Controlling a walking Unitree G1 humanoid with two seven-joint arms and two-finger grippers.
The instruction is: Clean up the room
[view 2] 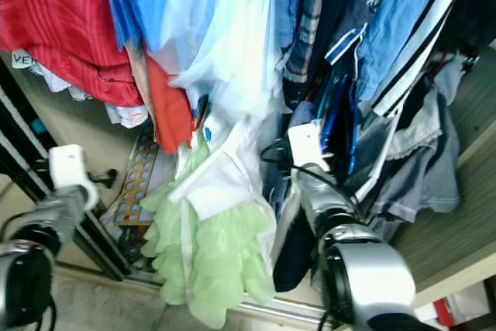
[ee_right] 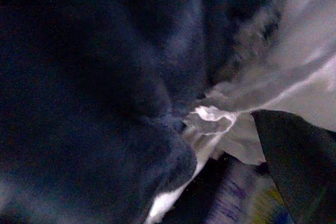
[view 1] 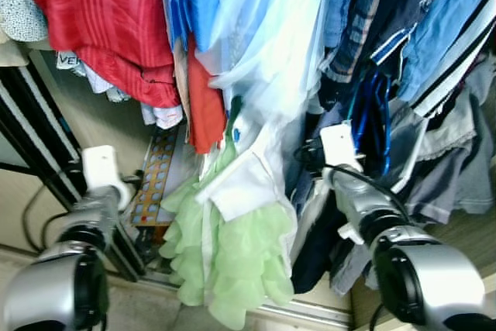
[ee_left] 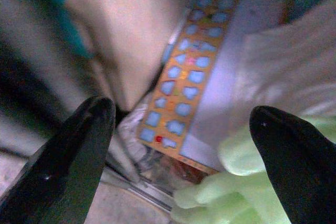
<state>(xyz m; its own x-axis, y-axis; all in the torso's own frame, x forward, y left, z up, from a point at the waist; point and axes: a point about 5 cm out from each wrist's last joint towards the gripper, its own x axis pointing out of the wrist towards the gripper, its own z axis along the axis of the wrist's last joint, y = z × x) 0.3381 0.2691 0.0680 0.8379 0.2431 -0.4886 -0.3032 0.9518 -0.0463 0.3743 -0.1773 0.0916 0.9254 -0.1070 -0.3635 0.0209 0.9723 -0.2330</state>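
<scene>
Between the two raised arms hangs the pale green ruffled garment (view 1: 229, 257), low in a crowded wardrobe.

Its long axis runs roughly up and down, from a white collar piece (view 1: 240, 184) near the top to frills close to the wardrobe's bottom track (view 1: 302, 312). The left gripper (ee_left: 178, 145) stands wide open and holds nothing; in the left wrist view the green frills sit just beside one of its fingers (ee_left: 294, 156), with an orange board of blue tiles (ee_left: 181, 85) straight ahead, so this arm looks the better placed for a grasp. The right gripper is pushed in among dark navy clothes (ee_right: 94, 93) and a white fabric fold (ee_right: 215, 121); whether its fingers are spread or closed, I cannot tell. The green garment lies to the robot's left of that arm.
</scene>
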